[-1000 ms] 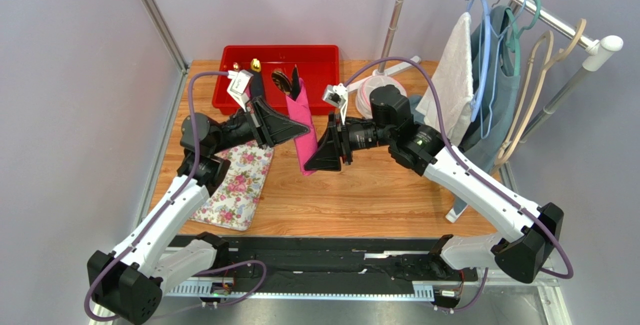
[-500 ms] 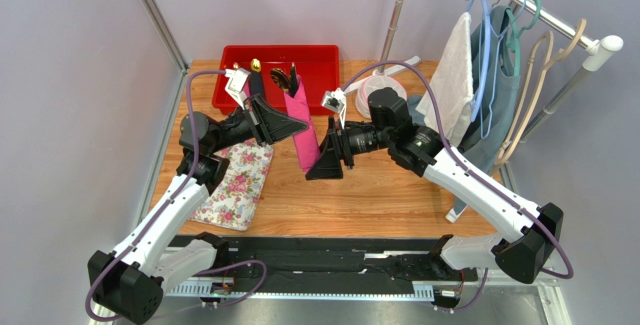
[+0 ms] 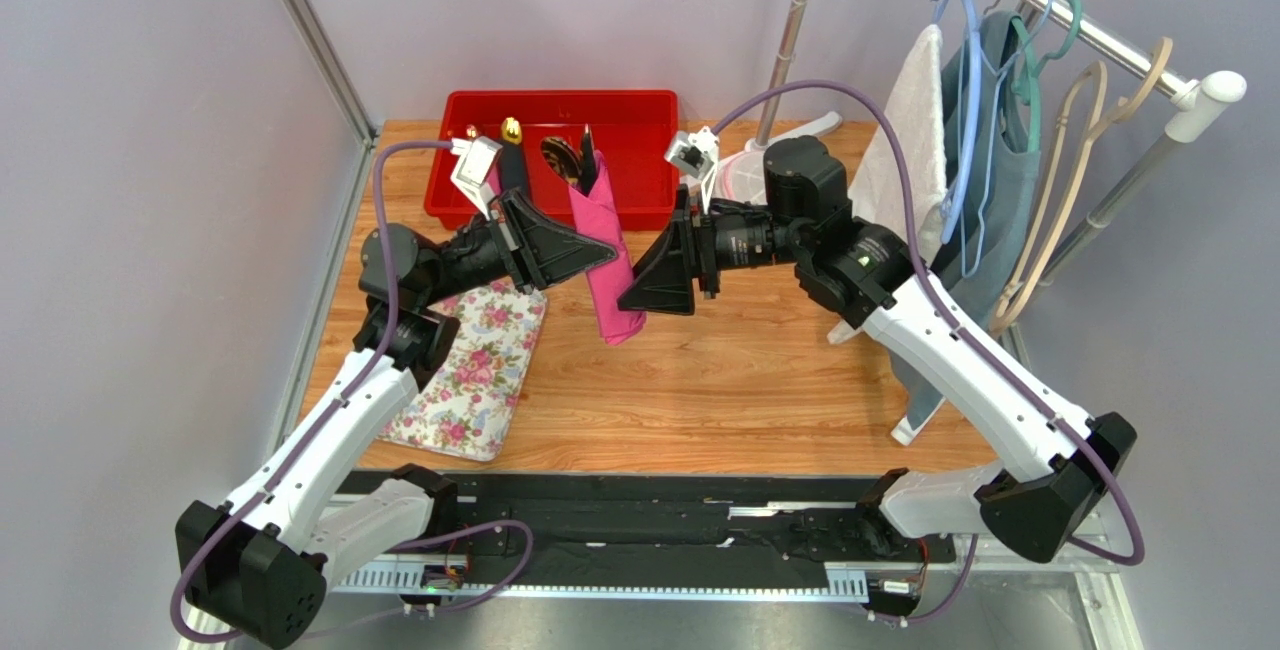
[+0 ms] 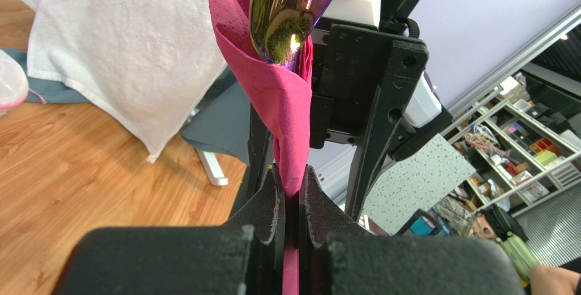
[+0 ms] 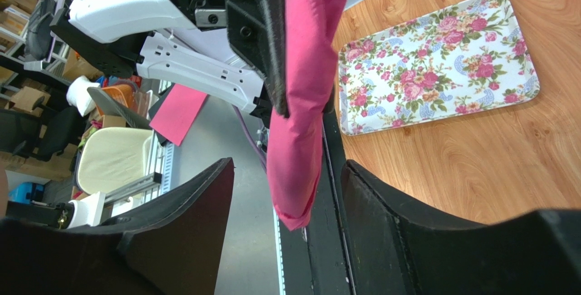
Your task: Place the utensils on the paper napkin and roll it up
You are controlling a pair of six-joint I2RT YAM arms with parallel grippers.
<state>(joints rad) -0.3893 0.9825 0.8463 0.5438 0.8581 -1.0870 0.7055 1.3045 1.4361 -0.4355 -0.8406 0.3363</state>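
Note:
The paper napkin [image 3: 610, 268] is rolled into a magenta-pink tube and hangs above the table. The utensils stick out of its far end: a shiny purple-tinted head [image 3: 567, 158] and a black handle [image 3: 589, 149]. In the left wrist view a spoon head [image 4: 283, 9] sits in the napkin's [image 4: 283, 104] open top. My left gripper [image 3: 580, 248] [image 4: 292, 196] is shut on the roll's middle. My right gripper [image 3: 634, 295] [image 5: 290, 167] is open beside the roll's lower end [image 5: 300, 138], which hangs between its spread fingers without touching them.
A red bin [image 3: 639, 118] with gold-headed cutlery stands at the back of the wooden table. A floral-print tray [image 3: 473, 365] [image 5: 436, 63] lies at the left. A white towel [image 3: 906, 155] and hangers hang on a rack at the right.
My right gripper has opened wider, let go of the roll's lower end, and moved upward. The left gripper still holds the roll, slightly shifted.

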